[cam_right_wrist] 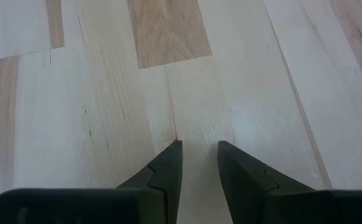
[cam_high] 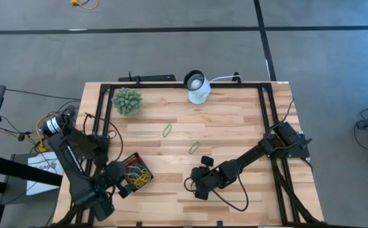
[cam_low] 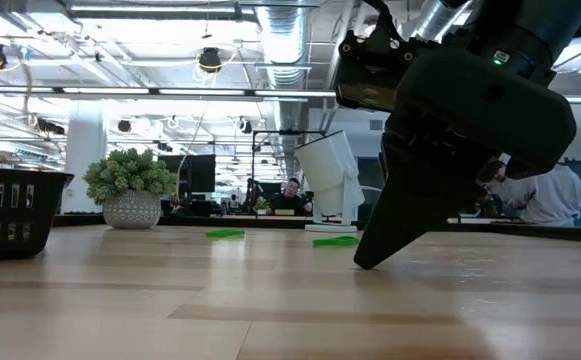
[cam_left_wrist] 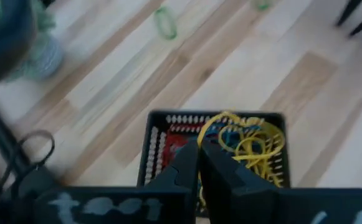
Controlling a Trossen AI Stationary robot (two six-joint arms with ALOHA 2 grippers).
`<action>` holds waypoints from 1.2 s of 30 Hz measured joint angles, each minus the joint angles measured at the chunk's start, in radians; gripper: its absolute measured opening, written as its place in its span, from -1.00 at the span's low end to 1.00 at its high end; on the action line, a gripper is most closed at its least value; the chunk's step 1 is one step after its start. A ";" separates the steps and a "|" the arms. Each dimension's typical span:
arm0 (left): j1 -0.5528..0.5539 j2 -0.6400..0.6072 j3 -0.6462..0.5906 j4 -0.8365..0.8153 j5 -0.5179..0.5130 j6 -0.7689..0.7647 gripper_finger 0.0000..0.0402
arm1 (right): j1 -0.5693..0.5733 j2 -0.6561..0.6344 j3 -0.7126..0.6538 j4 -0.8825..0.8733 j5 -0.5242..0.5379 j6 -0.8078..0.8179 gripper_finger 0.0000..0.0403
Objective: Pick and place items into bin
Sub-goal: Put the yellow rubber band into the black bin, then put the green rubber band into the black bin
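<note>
— Wooden table (cam_high: 234,126) under us. Where are the bands?
— Two green bands (cam_high: 167,131) lie loose. More fill the black bin (cam_high: 137,174).
— Your jaws?
— Right gripper (cam_right_wrist: 198,155) stands a little open, empty, tips on the wood. Left gripper (cam_left_wrist: 197,163) is closed over the bin, holding a yellow band

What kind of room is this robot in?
Probably a big open lab or workshop. Beyond the wooden table the low view shows bare ceiling pipes, hanging lamps, and people sitting at desks far behind.
</note>
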 joint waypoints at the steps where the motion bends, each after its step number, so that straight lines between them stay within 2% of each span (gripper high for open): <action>1: 0.000 0.005 -0.007 0.000 0.018 -0.019 -1.00 | 0.000 0.000 0.000 0.000 0.000 0.000 -0.52; 4: 0.000 0.024 -0.048 0.067 0.054 -0.032 -1.00 | 0.000 0.000 0.000 0.000 0.001 0.001 -0.52; 9: 0.003 0.069 -0.091 0.182 0.039 -0.002 -1.00 | 0.000 0.000 0.000 0.001 0.002 0.001 -0.52; 11: 0.004 0.084 -0.093 0.213 -0.020 0.025 -0.99 | 0.000 0.000 0.000 0.002 0.002 0.000 -0.52; 13: 0.004 0.089 -0.095 0.267 -0.124 0.069 -0.97 | 0.000 0.000 0.000 0.003 0.002 0.000 -0.52; 15: 0.008 0.089 -0.095 0.309 -0.169 0.127 -0.93 | 0.000 0.000 0.000 0.005 0.000 0.000 -0.52; 17: 0.015 0.089 -0.095 0.334 -0.151 0.167 -0.87 | 0.000 0.000 0.000 0.009 -0.001 0.000 -0.52; 22: 0.048 0.105 -0.096 0.340 0.007 0.147 -0.69 | 0.000 0.000 0.001 0.010 -0.004 -0.003 -0.52; 27: 0.070 0.138 -0.096 0.334 0.025 0.156 -0.51 | 0.000 0.000 0.002 0.003 -0.005 -0.063 -0.52; 32: 0.108 0.129 -0.080 0.275 -0.109 0.171 -0.43 | -0.027 -0.054 0.002 -0.076 0.017 -0.146 -0.52; 36: 0.151 0.125 -0.045 0.161 -0.216 0.166 -0.42 | -0.085 -0.128 0.002 -0.120 0.112 -0.248 -0.52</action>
